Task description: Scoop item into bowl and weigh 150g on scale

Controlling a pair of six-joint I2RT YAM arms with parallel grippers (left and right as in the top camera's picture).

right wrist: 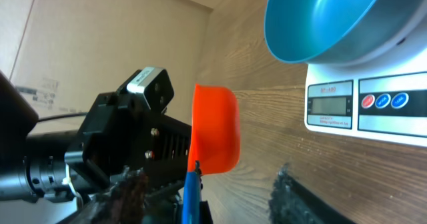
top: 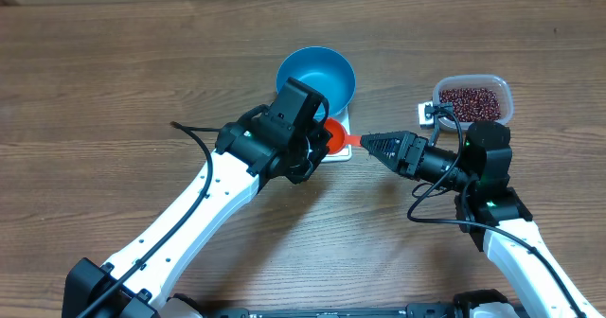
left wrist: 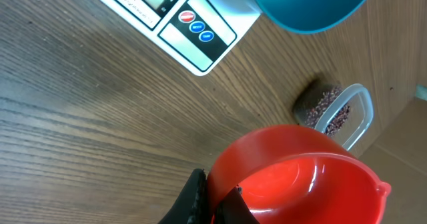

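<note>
Handover is in hand: my left gripper point(left wrist: 217, 203) is clamped on the red scoop point(top: 333, 136), my right gripper point(top: 369, 142) apart, seemingly astride its handle point(top: 352, 140). Beans point(top: 469, 100) sit in the tub point(top: 506, 93), bowl point(top: 315, 72) empty on the scale point(left wrist: 200, 34); next the right must pinch firmly before the left frees.

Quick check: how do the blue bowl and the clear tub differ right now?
The blue bowl is round and opaque; the clear tub is rounded-rectangular and see-through. The bowl looks empty; the tub holds the beans. The bowl sits on the scale; the tub sits on the table. Both are open-topped.
</note>
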